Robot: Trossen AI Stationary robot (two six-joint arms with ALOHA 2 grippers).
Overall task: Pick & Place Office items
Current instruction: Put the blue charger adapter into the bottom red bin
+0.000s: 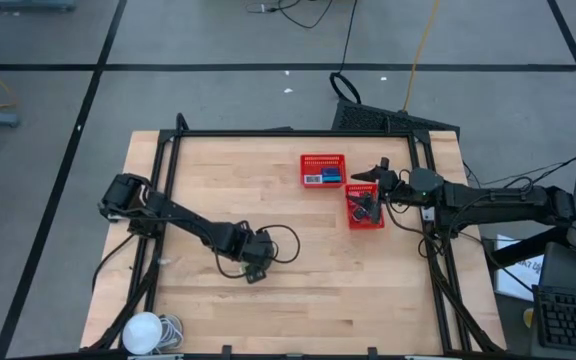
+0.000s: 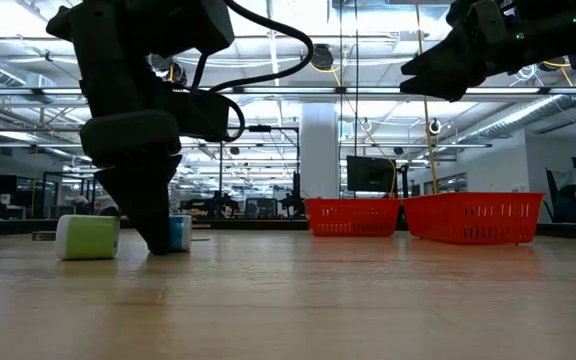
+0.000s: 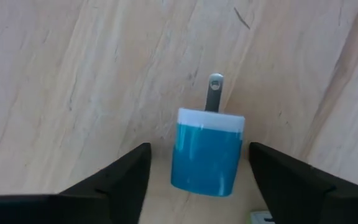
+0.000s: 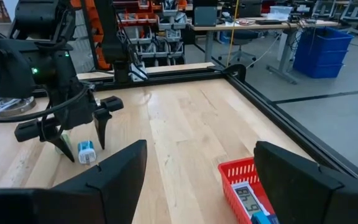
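High view: the left gripper (image 1: 256,268) sits low at centre frame on the wooden table (image 1: 218,180), its fingers spread on either side of a blue charger plug (image 3: 206,149) lying on the wood, not yet closed on it. A green-and-white block (image 2: 87,237) lies just beside it in the low view; what it is, I cannot tell. The right gripper (image 1: 376,172), jaws wide open and empty, hovers at right of centre between two red baskets (image 1: 323,169).

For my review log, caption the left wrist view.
Left gripper open around a blue and white charger plug lying on the wooden table.
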